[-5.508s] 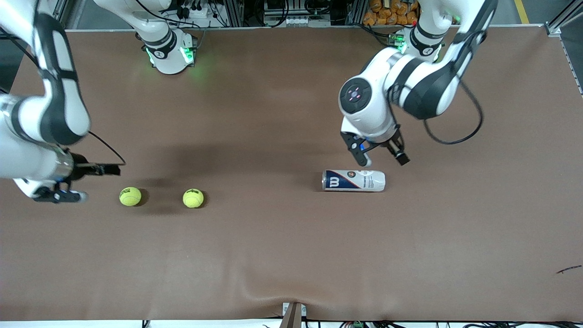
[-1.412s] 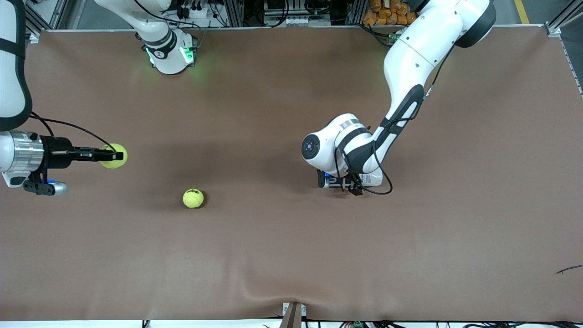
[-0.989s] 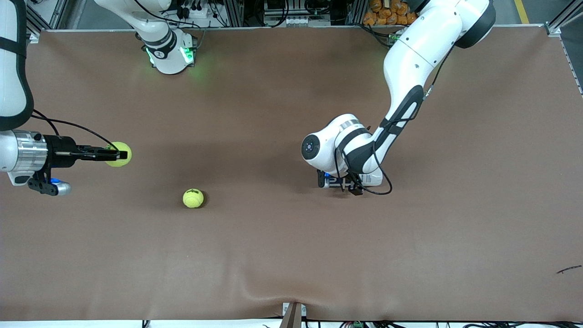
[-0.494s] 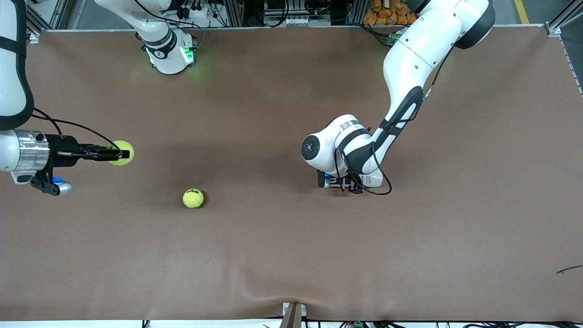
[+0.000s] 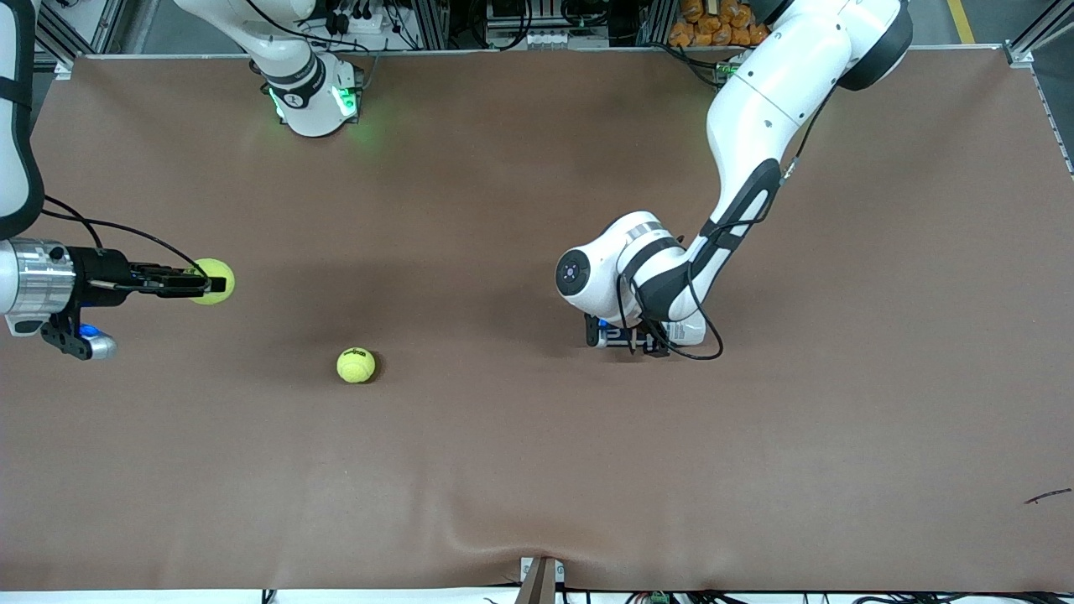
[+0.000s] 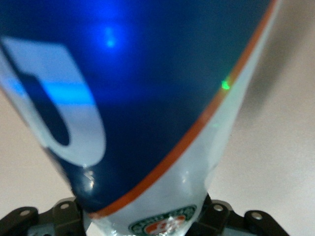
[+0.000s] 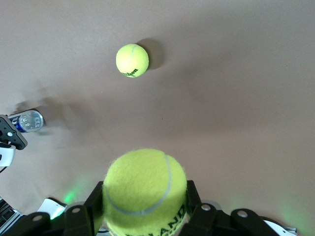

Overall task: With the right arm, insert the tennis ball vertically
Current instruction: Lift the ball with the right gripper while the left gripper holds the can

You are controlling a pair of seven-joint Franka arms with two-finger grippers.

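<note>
Right arm [image 5: 17, 159] points steeply down over the desk [image 5: 537, 470], jaws clenched on a tennis ball [image 5: 213, 280]. Left arm [image 5: 755, 143] bends down, jaws grasping the lying ball can [image 6: 147, 113]; second ball [image 5: 356, 365] rests between them.

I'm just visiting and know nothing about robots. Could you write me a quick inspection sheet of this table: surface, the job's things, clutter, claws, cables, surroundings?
Surface: brown table cover, wrinkled at the edge nearest the front camera.
Job's things: held tennis ball; second tennis ball on the table; ball can lying on its side.
Clutter: small dark scrap well away from the left arm's end.
Claws: right claw shut on the held tennis ball, over the table; left claw down at the ball can, closed around it.
Cables: black wrist cables on both arms.
Surroundings: equipment and orange items past the table's edge by the bases.
</note>
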